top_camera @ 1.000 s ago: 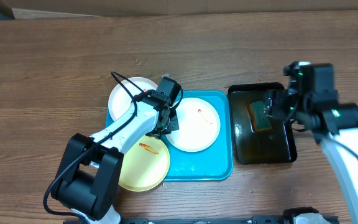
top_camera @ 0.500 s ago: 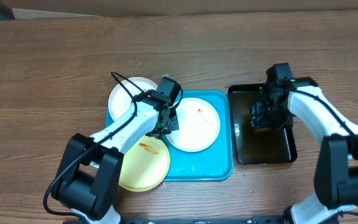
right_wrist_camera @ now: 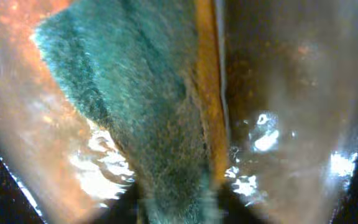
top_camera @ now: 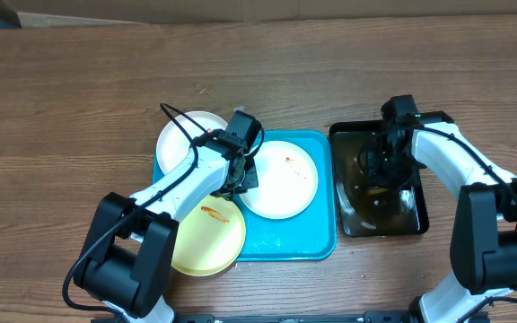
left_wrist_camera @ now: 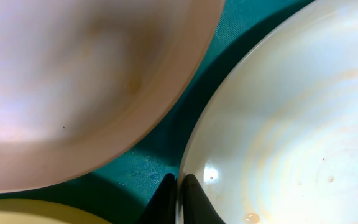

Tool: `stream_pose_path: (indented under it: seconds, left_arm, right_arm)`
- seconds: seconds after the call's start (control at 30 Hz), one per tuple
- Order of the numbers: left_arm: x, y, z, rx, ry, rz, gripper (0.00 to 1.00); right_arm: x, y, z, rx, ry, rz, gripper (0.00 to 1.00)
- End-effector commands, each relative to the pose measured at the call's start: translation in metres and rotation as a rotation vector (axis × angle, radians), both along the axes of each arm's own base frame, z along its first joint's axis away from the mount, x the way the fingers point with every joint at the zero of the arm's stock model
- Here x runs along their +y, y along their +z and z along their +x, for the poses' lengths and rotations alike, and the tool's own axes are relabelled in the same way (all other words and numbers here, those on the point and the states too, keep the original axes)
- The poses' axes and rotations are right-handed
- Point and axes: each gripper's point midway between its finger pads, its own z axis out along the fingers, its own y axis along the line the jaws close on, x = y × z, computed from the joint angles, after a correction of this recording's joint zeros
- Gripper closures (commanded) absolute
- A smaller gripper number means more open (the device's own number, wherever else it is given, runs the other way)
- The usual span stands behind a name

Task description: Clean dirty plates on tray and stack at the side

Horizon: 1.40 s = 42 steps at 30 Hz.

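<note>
The turquoise tray holds three plates. A white one lies at its back left and a pale yellow one, smeared orange, at the front left. A second white plate with a small orange smear lies in the middle. My left gripper is shut on this plate's left rim. In the left wrist view its black fingertips pinch the white plate's edge. My right gripper is down in the black tray, partly open around a green and orange sponge.
The black tray stands to the right of the turquoise tray and holds brownish, glinting liquid. Bare wooden table stretches behind both trays and to the far left. A black cable arcs over the back left plate.
My right gripper has swung left and down into the black tray and closed in on the sponge. The left gripper and the plates have not moved.
</note>
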Motion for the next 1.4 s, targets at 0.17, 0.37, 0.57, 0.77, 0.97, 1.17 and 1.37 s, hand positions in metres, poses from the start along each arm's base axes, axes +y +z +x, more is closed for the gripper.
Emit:
stream_pose_path:
  seconds: [0.17, 0.37, 0.57, 0.77, 0.97, 1.17, 1.37]
  left_arm:
    - [0.005, -0.004, 0.0, 0.001, 0.0, 0.024, 0.93]
    - [0.005, -0.004, 0.0, 0.002, 0.0, 0.024, 0.93]
    - [0.005, -0.004, 0.0, 0.001, 0.0, 0.024, 0.93]
    - [0.005, -0.004, 0.0, 0.001, 0.0, 0.024, 0.94]
    - [0.005, -0.004, 0.0, 0.001, 0.0, 0.024, 0.92]
    - [0.005, -0.004, 0.0, 0.001, 0.0, 0.024, 0.92]
    - [0.005, -0.004, 0.0, 0.001, 0.0, 0.024, 0.92]
  right_arm:
    - [0.004, 0.009, 0.035, -0.13, -0.001, 0.02, 0.26]
    - [0.004, 0.008, 0.037, -0.137, -0.001, 0.021, 0.28]
    - [0.003, -0.002, 0.026, -0.112, -0.001, 0.019, 0.27]
    - [0.003, -0.009, 0.023, -0.111, -0.001, 0.019, 0.96]
    - [0.004, -0.001, 0.033, -0.14, -0.001, 0.021, 0.3]
    - [0.005, 0.001, 0.047, -0.195, -0.001, 0.027, 0.29]
    - [0.006, 0.002, 0.054, -0.226, -0.001, 0.03, 0.55]
